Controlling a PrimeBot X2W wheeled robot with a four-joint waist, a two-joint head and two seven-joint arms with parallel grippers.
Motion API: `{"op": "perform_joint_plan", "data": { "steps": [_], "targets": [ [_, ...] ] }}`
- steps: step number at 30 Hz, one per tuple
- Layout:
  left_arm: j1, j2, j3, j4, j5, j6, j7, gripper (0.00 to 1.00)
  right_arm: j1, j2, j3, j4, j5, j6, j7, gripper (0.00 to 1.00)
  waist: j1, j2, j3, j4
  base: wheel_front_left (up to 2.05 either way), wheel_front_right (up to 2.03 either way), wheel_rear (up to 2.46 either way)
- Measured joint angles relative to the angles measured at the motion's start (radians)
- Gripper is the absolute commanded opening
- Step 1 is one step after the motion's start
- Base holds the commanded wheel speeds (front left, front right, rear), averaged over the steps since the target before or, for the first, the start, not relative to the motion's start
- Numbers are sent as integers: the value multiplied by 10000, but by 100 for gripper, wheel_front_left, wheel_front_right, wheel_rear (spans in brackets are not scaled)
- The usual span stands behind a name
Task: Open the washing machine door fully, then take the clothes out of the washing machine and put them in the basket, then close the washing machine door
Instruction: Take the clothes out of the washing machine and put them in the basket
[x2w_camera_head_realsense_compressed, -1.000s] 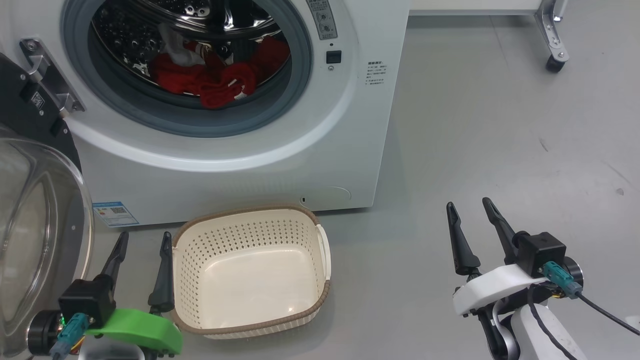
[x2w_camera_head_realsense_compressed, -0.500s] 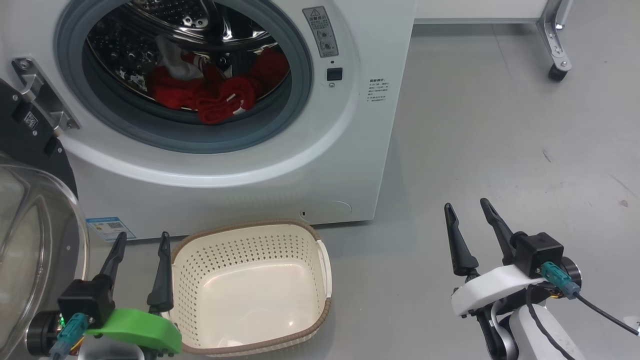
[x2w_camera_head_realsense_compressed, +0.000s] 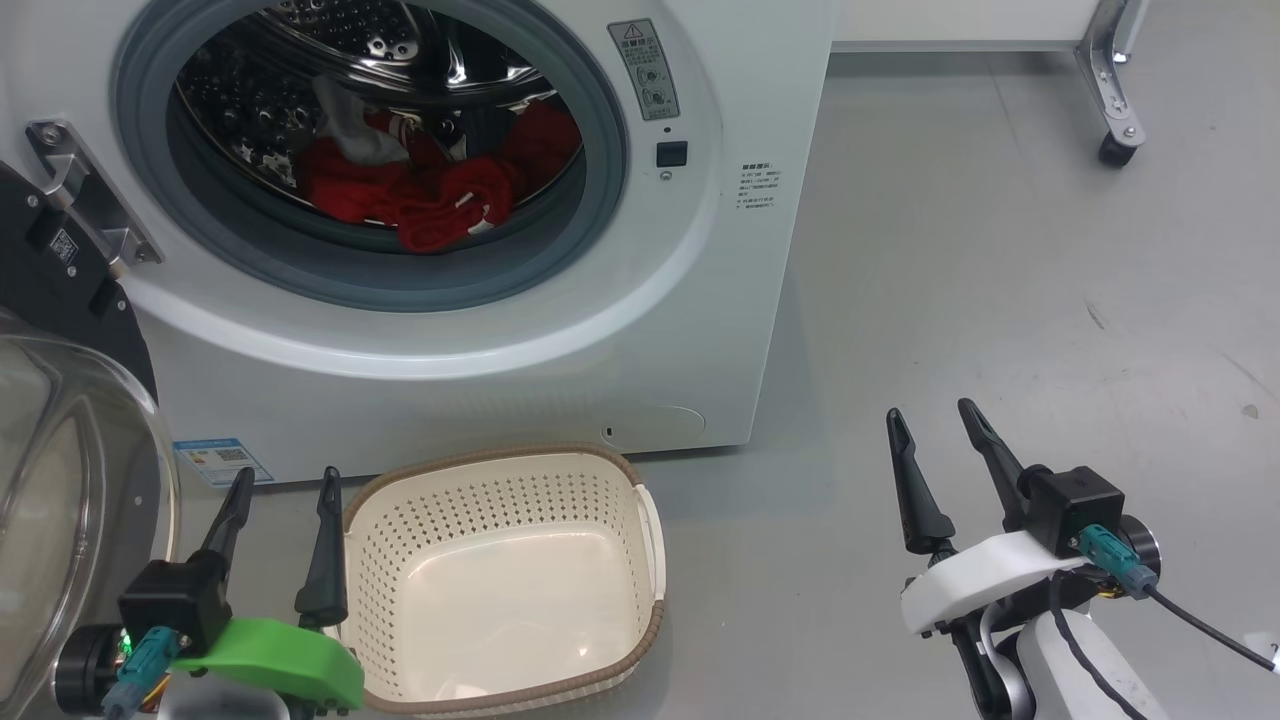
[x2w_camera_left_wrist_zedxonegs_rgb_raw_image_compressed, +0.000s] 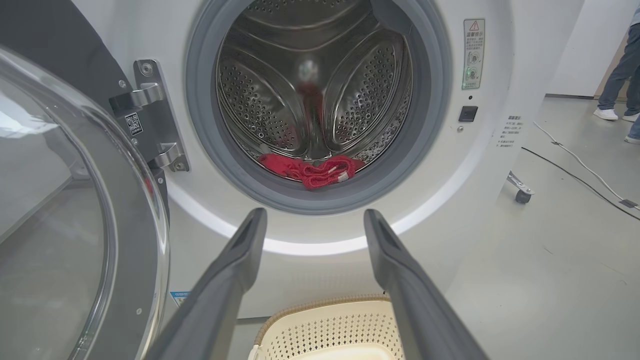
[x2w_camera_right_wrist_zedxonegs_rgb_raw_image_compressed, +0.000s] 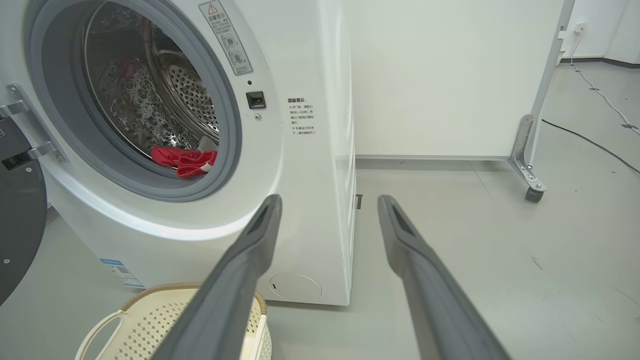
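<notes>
Rolling forward toward the washer since a second ago: finding the washer (x2w_camera_head_realsense_compressed: 620, 330), the basket (x2w_camera_head_realsense_compressed: 480, 455) and the floor (x2w_camera_head_realsense_compressed: 1000, 250) all lower in the head view together, so not counting that as any move of the things. Carrying both hands forward with me.

Holding the left hand (x2w_camera_head_realsense_compressed: 286, 480) low at the lower left, fingers spread wide and pointing up toward the washer, gripping nothing. Hanging its right finger (x2w_camera_head_realsense_compressed: 325, 560) just beside the basket's left wall; not managing to tell whether touching. Flanking that hand on its other side with the door (x2w_camera_head_realsense_compressed: 80, 450), swung wide open on the hinge (x2w_camera_head_realsense_compressed: 90, 190) at the washer's left, glass bowl bulging toward the camera.

Holding the right hand (x2w_camera_head_realsense_compressed: 930, 412) at the lower right above bare floor, well apart from basket and washer, fingers spread likewise, pinching nothing, touching nothing.

Seeing the clothes (x2w_camera_head_realsense_compressed: 420, 200) lying as a red heap on the drum bottom, one fold reaching toward the grey gasket (x2w_camera_head_realsense_compressed: 350, 285). Looking along the left wrist view straight into the drum mouth, with the clothes (x2w_camera_left_wrist_zedxonegs_rgb_raw_image_compressed: 312, 170) showing between the two fingers' tips and above them. Finding the basket sitting on the floor just in front of the washer, below the mouth, cream bottom showing.
</notes>
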Motion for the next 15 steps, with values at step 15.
{"op": "perform_joint_plan", "data": {
  "steps": [15],
  "targets": [
    [3, -10, -52, 36, -4, 10, 77, 100, 0, 0, -2, -33, 0, 0, 0, 100, 0, 0, 19, -1, 0, 0, 0]
  ]
}}
